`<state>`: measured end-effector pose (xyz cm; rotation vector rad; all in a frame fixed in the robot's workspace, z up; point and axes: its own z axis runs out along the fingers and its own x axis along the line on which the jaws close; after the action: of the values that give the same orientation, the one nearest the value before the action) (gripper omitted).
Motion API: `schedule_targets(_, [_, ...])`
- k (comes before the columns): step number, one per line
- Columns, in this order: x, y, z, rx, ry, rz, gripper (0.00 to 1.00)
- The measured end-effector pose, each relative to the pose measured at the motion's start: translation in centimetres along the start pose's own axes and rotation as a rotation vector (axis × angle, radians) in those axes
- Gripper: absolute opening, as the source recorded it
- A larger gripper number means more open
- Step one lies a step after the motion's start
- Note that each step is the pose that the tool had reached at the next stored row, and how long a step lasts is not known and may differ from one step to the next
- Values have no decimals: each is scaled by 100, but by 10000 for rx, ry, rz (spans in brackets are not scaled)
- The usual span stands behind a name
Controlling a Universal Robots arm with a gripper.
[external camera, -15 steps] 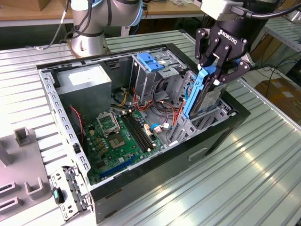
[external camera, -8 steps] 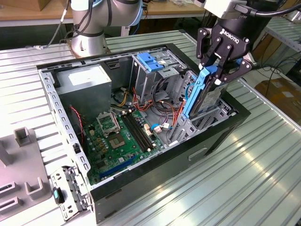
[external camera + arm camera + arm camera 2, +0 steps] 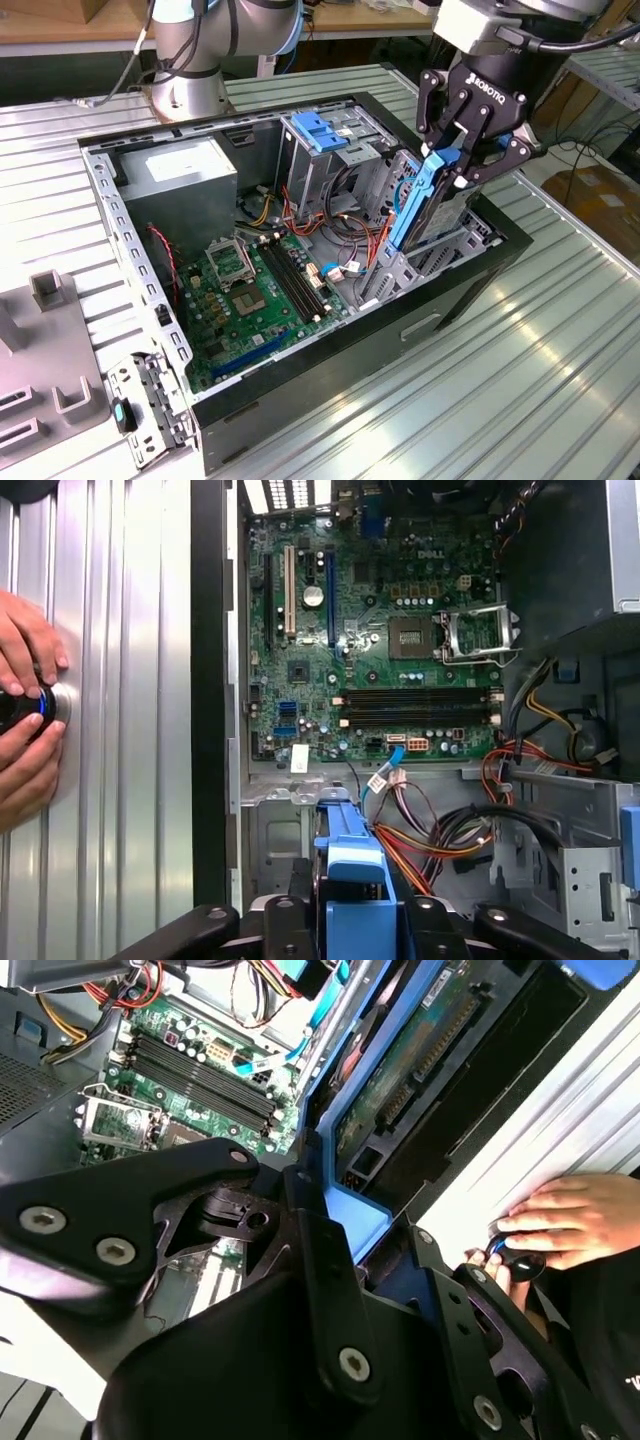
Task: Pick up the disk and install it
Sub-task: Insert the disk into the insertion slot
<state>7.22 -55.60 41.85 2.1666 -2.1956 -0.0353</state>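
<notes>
The ribbed silver metal surface under the open black computer case has a dull sheen. Inside the case, the green motherboard looks glossy. The flat silver-black metal disk has smooth blue plastic rails; the black claw gripping it is matt.

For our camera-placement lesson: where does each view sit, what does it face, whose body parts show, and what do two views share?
Exterior view: off the arm, looking down into the open computer case; arm and gripper show, jaws shut on the disk.
First wrist view: on the arm, facing the motherboard; gripper and a person's hands show.
Second wrist view: on the arm, looking along the disk into the case; gripper and two hands show.
Shared: both wrist views show motherboard, disk, gripper.
</notes>
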Motion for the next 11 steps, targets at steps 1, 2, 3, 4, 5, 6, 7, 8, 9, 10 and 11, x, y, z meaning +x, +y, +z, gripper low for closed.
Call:
schedule_targets(1, [7,-3,15,-1,1,0,37])
schedule_targets(2, [13,-6,26,-2,1,-1,37])
schedule_targets(3, [21,-9,48,-1,-1,1,37])
schedule_targets(4, [28,-12,65,-1,0,0,37])
schedule_targets(5, [37,-16,95,-2,0,0,37])
schedule_targets(6, [43,-19,116,-1,0,0,37])
schedule_targets(7, [46,-21,127,-2,0,0,37])
schedule_targets(8, [48,-22,138,-3,1,0,37])
schedule_targets(9, [51,-23,149,-3,1,0,37])
schedule_targets(10, [54,-23,161,-3,0,0,37])
schedule_targets(11, [58,-25,174,-2,0,0,37])
